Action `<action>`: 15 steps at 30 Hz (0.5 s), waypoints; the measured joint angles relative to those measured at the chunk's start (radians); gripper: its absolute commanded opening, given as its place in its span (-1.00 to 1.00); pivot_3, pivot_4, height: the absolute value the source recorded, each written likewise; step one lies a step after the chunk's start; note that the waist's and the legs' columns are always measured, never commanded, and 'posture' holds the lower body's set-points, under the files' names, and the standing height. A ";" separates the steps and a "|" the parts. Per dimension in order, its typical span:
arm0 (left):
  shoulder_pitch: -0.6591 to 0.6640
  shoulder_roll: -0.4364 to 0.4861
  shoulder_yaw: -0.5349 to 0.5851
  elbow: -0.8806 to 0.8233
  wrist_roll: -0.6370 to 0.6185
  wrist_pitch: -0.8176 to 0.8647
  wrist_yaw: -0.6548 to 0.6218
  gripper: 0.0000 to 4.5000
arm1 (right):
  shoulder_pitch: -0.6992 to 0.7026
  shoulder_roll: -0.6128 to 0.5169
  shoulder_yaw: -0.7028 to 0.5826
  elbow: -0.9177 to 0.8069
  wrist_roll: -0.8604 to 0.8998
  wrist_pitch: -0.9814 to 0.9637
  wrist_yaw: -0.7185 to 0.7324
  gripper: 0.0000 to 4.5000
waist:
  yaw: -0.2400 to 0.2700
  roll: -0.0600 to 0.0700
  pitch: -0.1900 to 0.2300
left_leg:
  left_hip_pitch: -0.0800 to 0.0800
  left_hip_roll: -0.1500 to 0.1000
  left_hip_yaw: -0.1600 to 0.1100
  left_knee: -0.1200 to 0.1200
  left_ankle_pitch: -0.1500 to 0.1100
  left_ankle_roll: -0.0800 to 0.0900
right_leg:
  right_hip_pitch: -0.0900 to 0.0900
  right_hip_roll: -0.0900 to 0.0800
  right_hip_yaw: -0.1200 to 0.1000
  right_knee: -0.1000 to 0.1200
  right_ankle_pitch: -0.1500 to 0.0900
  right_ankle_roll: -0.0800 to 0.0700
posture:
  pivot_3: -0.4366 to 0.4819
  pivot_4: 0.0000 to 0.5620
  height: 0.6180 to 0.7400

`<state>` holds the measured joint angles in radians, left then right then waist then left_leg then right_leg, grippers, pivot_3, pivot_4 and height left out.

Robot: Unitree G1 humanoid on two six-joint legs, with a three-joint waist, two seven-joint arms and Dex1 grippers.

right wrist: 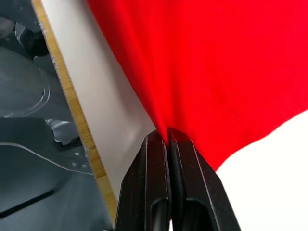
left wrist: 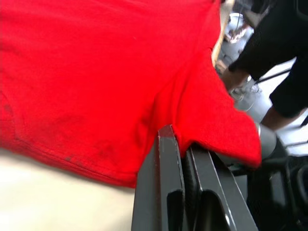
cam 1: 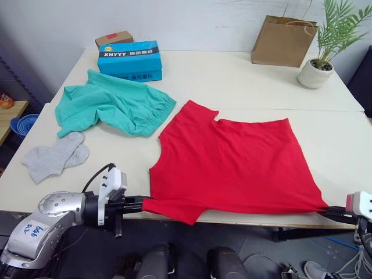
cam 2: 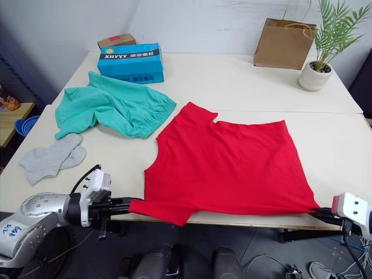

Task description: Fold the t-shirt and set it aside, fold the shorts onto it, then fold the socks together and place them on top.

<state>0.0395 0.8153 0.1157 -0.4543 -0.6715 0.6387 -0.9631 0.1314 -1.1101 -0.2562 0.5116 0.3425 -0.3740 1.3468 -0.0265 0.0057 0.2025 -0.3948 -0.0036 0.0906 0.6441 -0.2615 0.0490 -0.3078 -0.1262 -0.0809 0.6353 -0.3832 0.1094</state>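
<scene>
So the robot was clearly on the first step, folding the t-shirt point(cam 1: 232, 165), which lay spread flat on the near half of the surface point(cam 1: 244, 81) with its near edge right along the front lip. The left gripper point(cam 1: 141, 204) was clamped on the near-left corner by the sleeve, and the wrist view showed red cloth pinched between its fingers point(left wrist: 166, 159). The right gripper point(cam 2: 318, 211) was clenched on the near-right hem corner, fabric bunching into the closed fingers point(right wrist: 156, 154). The shorts point(cam 1: 113, 107) sat crumpled on the left side of the surface, just short of the shirt's far-left sleeve area, and the socks point(cam 1: 55, 156) lay overlapping each other near the left edge, both untouched. Nothing was folded yet, as far as I could judge. My guess for the next move: both arms keep their corners low at the near edge, holding the cloth taut between them, and then let go.
</scene>
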 measured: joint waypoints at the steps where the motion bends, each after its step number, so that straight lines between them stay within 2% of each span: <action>1: -0.014 -0.006 0.003 0.005 -0.021 0.031 0.011 -0.98 | -0.013 -0.008 0.003 0.000 -0.003 0.027 0.009 -1.00 | 0.000 0.000 0.000 | 0.000 0.000 0.000 0.000 0.000 0.000 | 0.000 0.000 0.000 -0.001 0.000 0.000 | -0.05 -0.47 1.00; 10: -0.086 -0.053 0.045 0.112 -0.160 0.283 0.132 -0.98 | -0.188 -0.014 0.067 -0.002 -0.015 0.277 0.071 -1.00 | 0.000 0.000 0.000 | 0.000 0.000 0.000 0.000 -0.001 0.000 | 0.001 0.000 0.000 -0.003 0.001 0.001 | -0.05 -0.47 1.00; 15: -0.095 -0.079 0.075 0.117 -0.204 0.356 0.186 -0.98 | -0.288 -0.014 0.104 -0.015 -0.023 0.388 0.084 -1.00 | 0.000 0.000 0.000 | -0.001 0.000 0.001 0.000 0.001 -0.005 | 0.000 0.000 -0.001 -0.006 0.001 0.002 | -0.05 -0.47 1.00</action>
<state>-0.0552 0.7363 0.1911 -0.3374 -0.8756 0.9947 -0.7774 -0.1565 -1.1238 -0.1526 0.4969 0.3198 0.0137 1.4313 -0.0261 0.0056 0.2028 -0.3963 -0.0036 0.0911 0.6439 -0.2608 0.0444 -0.3073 -0.1260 -0.0814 0.6296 -0.3823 0.1112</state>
